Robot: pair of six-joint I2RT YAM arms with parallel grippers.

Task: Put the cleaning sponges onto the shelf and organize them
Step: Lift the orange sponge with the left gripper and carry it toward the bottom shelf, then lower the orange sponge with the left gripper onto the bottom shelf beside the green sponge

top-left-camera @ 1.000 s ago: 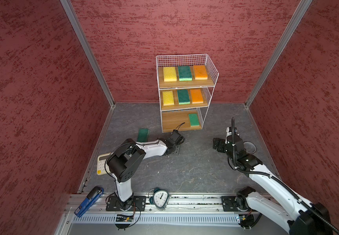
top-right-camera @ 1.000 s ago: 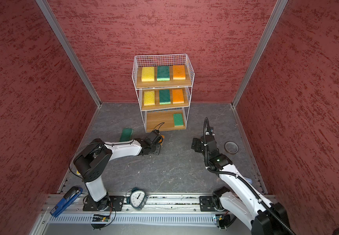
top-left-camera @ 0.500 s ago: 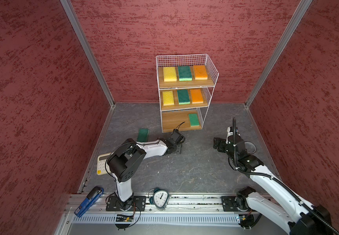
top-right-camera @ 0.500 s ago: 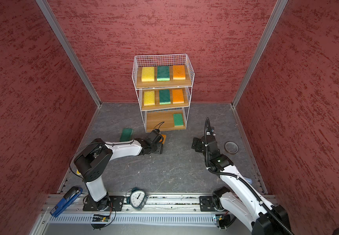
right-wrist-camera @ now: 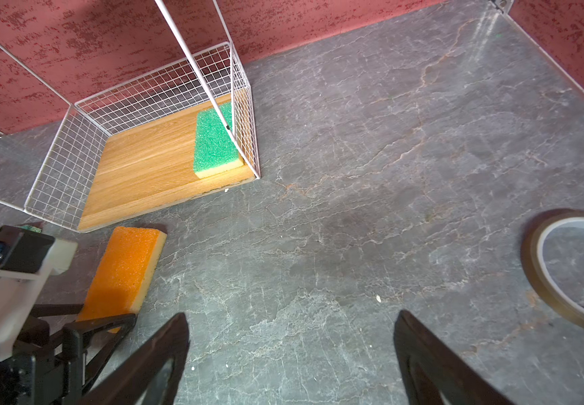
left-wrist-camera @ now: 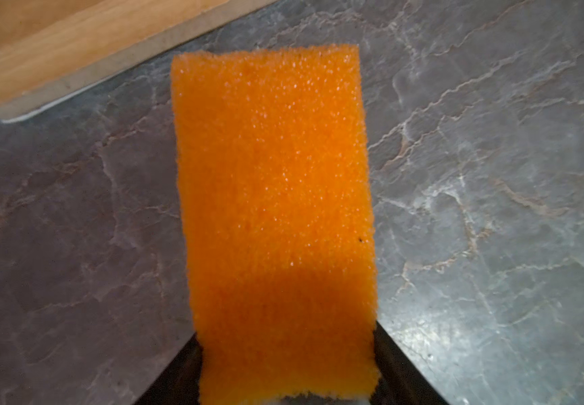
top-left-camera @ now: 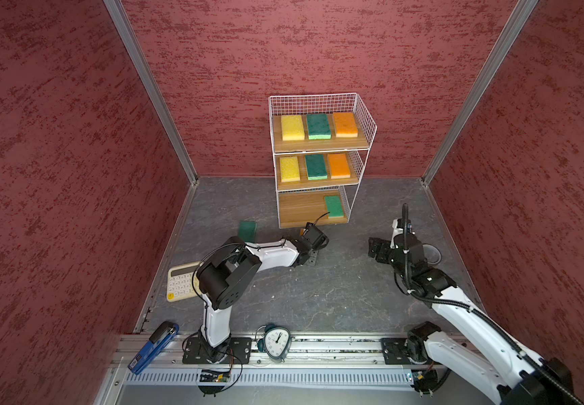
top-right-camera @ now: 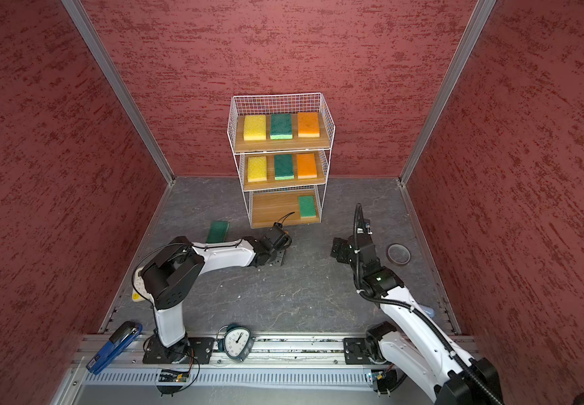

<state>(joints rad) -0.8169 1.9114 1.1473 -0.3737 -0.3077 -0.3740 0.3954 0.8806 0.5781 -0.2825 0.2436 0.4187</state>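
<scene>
The shelf (top-left-camera: 301, 212) (top-right-camera: 273, 212) holds a yellow, a green and an orange sponge on its top board and on its middle board. Another green sponge (top-left-camera: 333, 206) (right-wrist-camera: 213, 140) lies at the right of the bottom board. An orange sponge (left-wrist-camera: 273, 193) (right-wrist-camera: 123, 270) lies flat on the floor by the shelf's front edge. My left gripper (left-wrist-camera: 285, 333) (top-left-camera: 313, 238) has a finger against each of its long sides. Further left, a green sponge (top-left-camera: 247, 229) (top-right-camera: 217, 231) lies on the floor. My right gripper (right-wrist-camera: 291, 315) (top-left-camera: 376, 249) hangs open over bare floor.
A tape roll (right-wrist-camera: 578, 266) (top-left-camera: 430, 254) lies right of my right gripper. A cream calculator (top-left-camera: 180, 284) sits by the left wall. A clock (top-left-camera: 276, 342) and a blue stapler (top-left-camera: 153, 347) rest on the front rail. Red walls close in three sides.
Both arms have hardly moved. My left gripper stays low at the orange sponge in front of the shelf, and the right gripper stays open.
</scene>
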